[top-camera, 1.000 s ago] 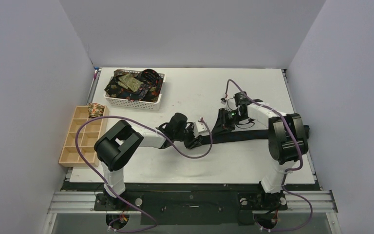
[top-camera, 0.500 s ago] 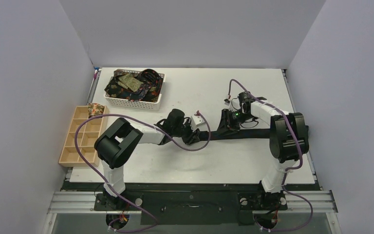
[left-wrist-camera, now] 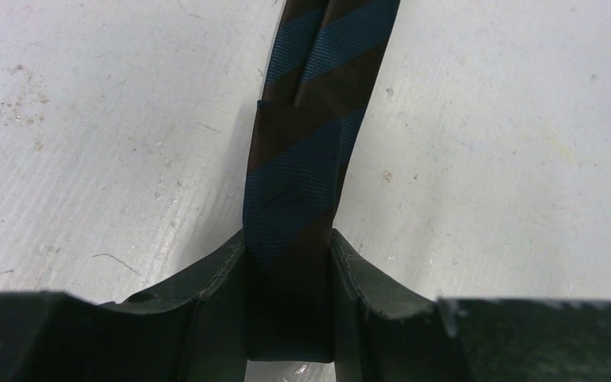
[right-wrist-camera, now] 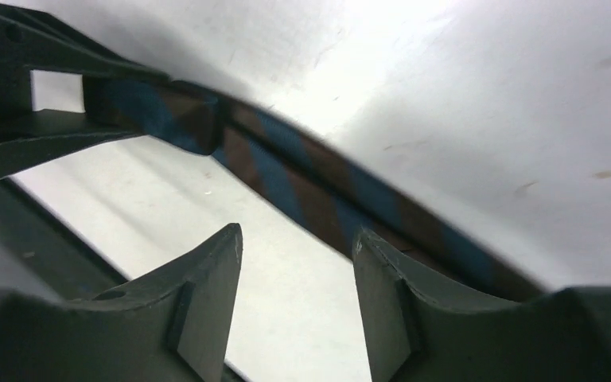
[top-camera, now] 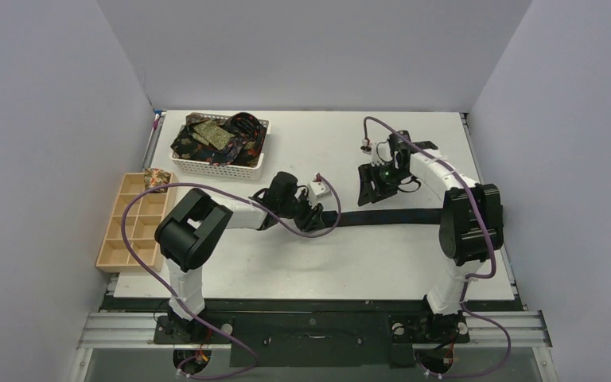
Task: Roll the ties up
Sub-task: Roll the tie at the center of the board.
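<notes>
A dark tie with blue and brown stripes [top-camera: 390, 216] lies stretched in a straight line across the middle of the table. My left gripper [top-camera: 321, 216] is shut on its folded left end; in the left wrist view the tie [left-wrist-camera: 302, 159] runs away from between my fingers [left-wrist-camera: 207, 278]. My right gripper [top-camera: 366, 191] is open and empty, just behind the tie. In the right wrist view the tie [right-wrist-camera: 326, 191] crosses beyond my open gripper [right-wrist-camera: 298, 243], apart from it. A small patterned rolled tie [top-camera: 156, 179] sits at the wooden tray's far corner.
A white lattice basket [top-camera: 251, 169] with several patterned ties stands at the back left. A pale wooden compartment tray [top-camera: 131, 227] lies at the left edge. Purple cables loop from both arms. Grey walls close in the table on three sides.
My left gripper has pulled the tie's end slightly back, and the tie now lies straighter. My right gripper has moved toward the far side, away from the tie.
</notes>
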Robot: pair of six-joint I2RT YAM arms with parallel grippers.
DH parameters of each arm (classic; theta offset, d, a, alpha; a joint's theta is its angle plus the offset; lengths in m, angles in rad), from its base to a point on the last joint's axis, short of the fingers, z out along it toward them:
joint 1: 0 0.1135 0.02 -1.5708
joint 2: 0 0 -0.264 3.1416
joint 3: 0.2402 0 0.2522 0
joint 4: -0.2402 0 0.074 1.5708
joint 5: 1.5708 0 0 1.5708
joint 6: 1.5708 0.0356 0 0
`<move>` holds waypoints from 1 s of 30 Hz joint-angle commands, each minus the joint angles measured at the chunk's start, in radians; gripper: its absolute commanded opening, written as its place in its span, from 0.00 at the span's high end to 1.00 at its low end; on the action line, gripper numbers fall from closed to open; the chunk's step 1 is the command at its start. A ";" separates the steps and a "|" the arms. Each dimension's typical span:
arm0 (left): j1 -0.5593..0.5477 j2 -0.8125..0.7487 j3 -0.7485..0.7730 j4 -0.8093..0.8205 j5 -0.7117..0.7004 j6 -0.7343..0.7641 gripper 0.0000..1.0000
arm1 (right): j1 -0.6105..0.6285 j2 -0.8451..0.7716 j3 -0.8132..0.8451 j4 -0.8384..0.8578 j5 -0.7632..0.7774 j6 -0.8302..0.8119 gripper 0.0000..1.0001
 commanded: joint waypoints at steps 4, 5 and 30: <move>0.017 0.022 0.043 -0.022 0.082 0.019 0.68 | 0.050 0.050 0.160 -0.146 0.145 -0.410 0.47; 0.019 0.026 0.045 -0.022 0.086 0.019 0.68 | 0.060 0.056 0.171 -0.168 0.146 -0.450 0.47; 0.045 -0.020 -0.022 -0.040 0.145 0.096 0.68 | 0.228 0.141 0.006 -0.048 0.399 -0.443 0.65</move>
